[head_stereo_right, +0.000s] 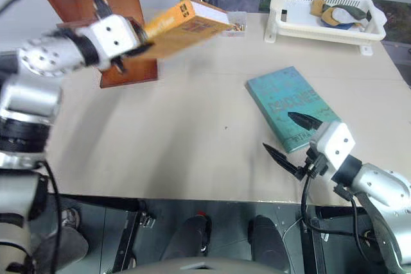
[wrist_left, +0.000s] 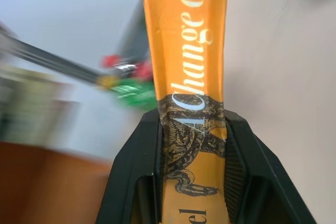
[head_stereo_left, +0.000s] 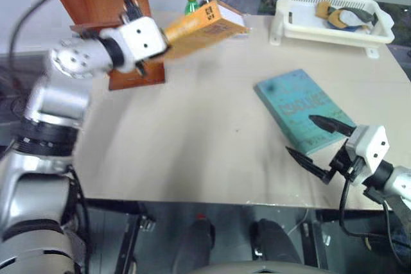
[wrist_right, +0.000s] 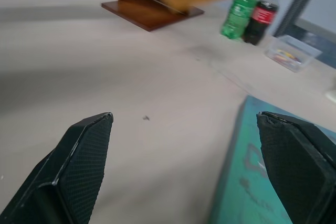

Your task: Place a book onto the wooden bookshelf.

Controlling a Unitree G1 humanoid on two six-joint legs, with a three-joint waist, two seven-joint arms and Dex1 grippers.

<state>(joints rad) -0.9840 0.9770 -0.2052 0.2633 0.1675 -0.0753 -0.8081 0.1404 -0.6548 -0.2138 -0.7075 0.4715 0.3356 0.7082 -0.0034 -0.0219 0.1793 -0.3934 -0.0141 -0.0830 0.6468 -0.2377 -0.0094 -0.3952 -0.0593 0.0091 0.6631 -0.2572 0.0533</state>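
One slip risked: book clamped by spine end in left gripper near shelf, could pivot loose; right gripper wide open, empty.

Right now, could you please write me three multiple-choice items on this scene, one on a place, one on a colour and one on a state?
1. Where does the teal-green book lie?
A. flat on the table
B. in the white basket
C. on the bookshelf

2. What colour is the book in the left end effector?
A. blue
B. orange-yellow
C. white

3. How does the right end effector stand?
A. shut on the teal-green book
B. open, holding nothing
C. shut on a bottle

Answers:
1. A, it rests on the table, clear of the white basket.
2. B, its orange spine shows between the clamped fingers.
3. B, its fingers are spread wide, with nothing between them.
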